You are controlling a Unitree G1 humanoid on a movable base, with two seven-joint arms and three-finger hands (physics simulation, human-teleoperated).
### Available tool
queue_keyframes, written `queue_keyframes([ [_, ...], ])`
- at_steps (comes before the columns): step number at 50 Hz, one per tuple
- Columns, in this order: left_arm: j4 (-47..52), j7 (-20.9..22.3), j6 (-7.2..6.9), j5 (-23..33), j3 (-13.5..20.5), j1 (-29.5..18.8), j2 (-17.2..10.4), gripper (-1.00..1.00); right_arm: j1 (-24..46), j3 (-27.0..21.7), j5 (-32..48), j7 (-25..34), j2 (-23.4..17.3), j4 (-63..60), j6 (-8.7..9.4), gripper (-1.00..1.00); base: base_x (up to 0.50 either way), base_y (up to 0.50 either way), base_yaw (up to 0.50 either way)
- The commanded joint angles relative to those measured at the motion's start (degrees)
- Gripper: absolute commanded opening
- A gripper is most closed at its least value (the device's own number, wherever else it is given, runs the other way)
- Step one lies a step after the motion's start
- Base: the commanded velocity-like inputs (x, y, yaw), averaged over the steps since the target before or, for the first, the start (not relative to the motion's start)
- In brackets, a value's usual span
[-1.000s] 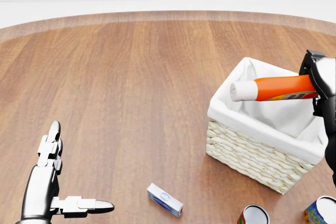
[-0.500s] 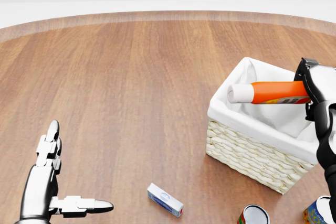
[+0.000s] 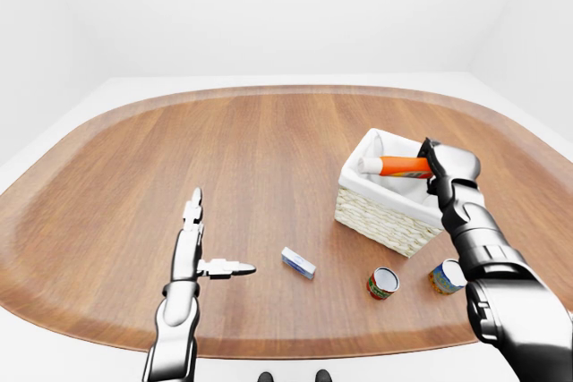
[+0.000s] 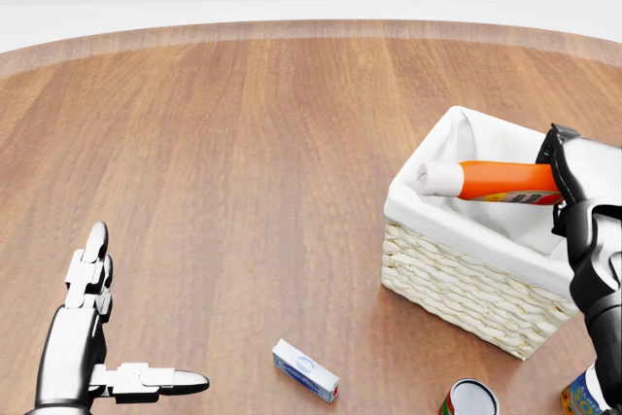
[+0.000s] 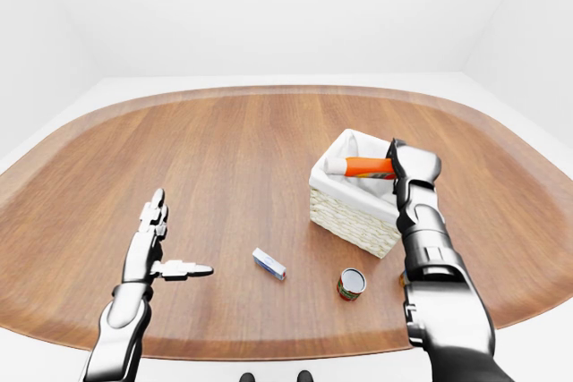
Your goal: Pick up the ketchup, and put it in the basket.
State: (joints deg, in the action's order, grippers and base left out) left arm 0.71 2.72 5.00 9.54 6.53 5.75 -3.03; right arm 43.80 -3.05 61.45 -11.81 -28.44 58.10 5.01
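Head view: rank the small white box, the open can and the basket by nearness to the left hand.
1. The small white box, just right of the left hand, along the bottom.
2. The open can, farther right at the bottom edge.
3. The basket, far right and higher up.

the ketchup (image 4: 505, 182) has its base end hidden inside the right hand (image 4: 573, 177). the label print is too small to read. in the head view, 2 cans (image 4: 470, 399) are cut by the bottom edge, the one (image 4: 585, 394) at the right partly hidden behind the right arm.
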Motion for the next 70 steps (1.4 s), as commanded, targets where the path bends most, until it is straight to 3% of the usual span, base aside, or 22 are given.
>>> queue_keyframes([
  [1, 0.38, 0.01, 0.00, 0.13, -0.08, 0.27, 0.05, 1.00, 1.77, 0.17, -4.73, -7.20, -0.24, 3.65, -0.01, -1.00, 0.00, 0.00, 0.00],
  [33, 0.67, 0.21, 0.00, 0.05, 0.11, 0.50, 0.10, 1.00, 8.19, 2.33, -4.44, -11.93, 0.46, 13.96, -0.01, -1.00, 0.00, 0.00, 0.00],
  [70, -0.19, 0.01, 0.00, -0.03, 0.32, 0.02, -0.10, 1.00, 8.79, 2.21, -4.87, -14.72, 2.12, 18.44, -0.01, -1.00, 0.00, 0.00, 0.00],
])
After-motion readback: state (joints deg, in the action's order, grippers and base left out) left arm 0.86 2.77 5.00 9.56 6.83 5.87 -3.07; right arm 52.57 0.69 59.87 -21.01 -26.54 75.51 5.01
